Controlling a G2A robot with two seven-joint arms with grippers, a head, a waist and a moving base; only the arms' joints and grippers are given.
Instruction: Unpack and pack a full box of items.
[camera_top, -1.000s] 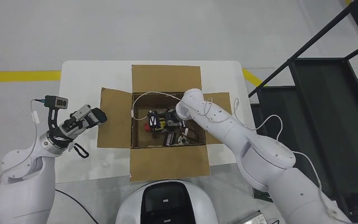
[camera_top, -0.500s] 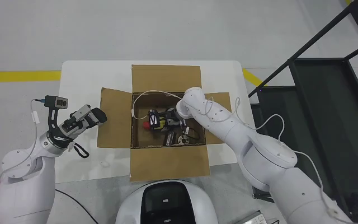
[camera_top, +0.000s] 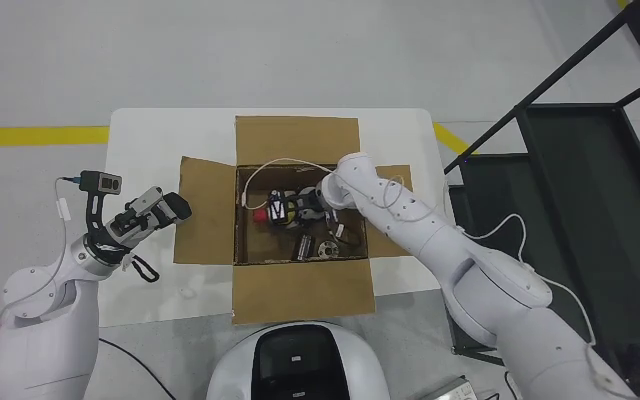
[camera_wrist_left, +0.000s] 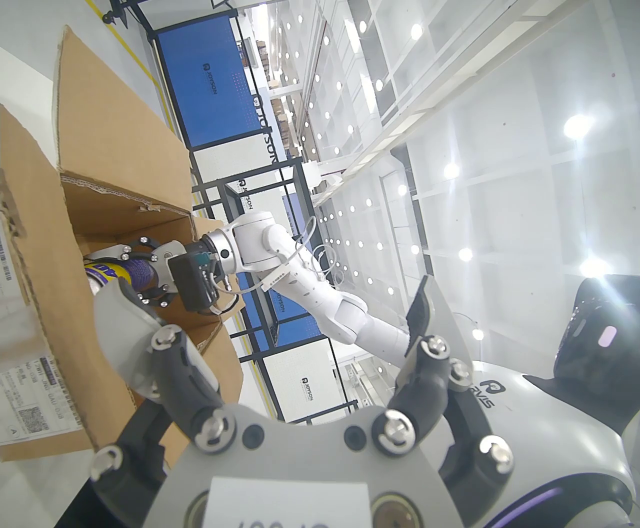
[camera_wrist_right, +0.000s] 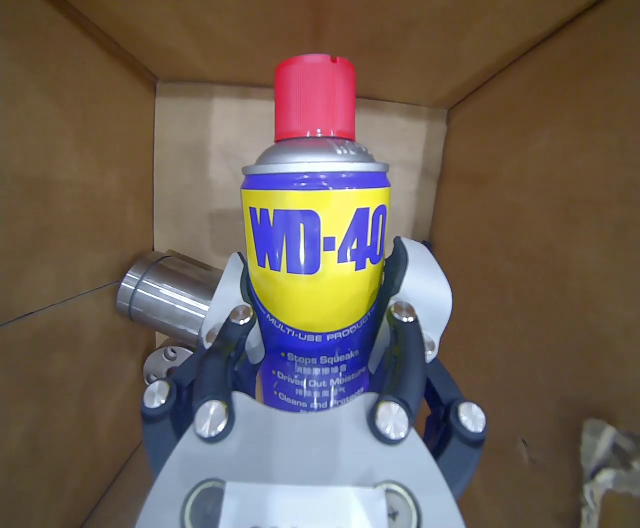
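Centrally in the top view, the open cardboard box (camera_top: 300, 290) sits on the white table (camera_top: 150, 140) with its flaps spread. In the upper left of its opening, the right gripper (camera_wrist_right: 317, 270) is clamped on a blue and yellow spray can (camera_wrist_right: 315, 235) with a red cap, its fingers against both sides of the body. A steel cylinder (camera_wrist_right: 160, 295) and a flange (camera_wrist_right: 162, 362) lie on the box floor. At the left of the frame, beside the box, the left gripper (camera_top: 165, 208) hangs above the table, fingers spread wide and holding nothing.

left hand (camera_wrist_left: 270, 300): fingers spread, arm bent | right hand (camera_wrist_right: 320, 260): clamped on spray can (camera_wrist_right: 315, 215), arm outstretched
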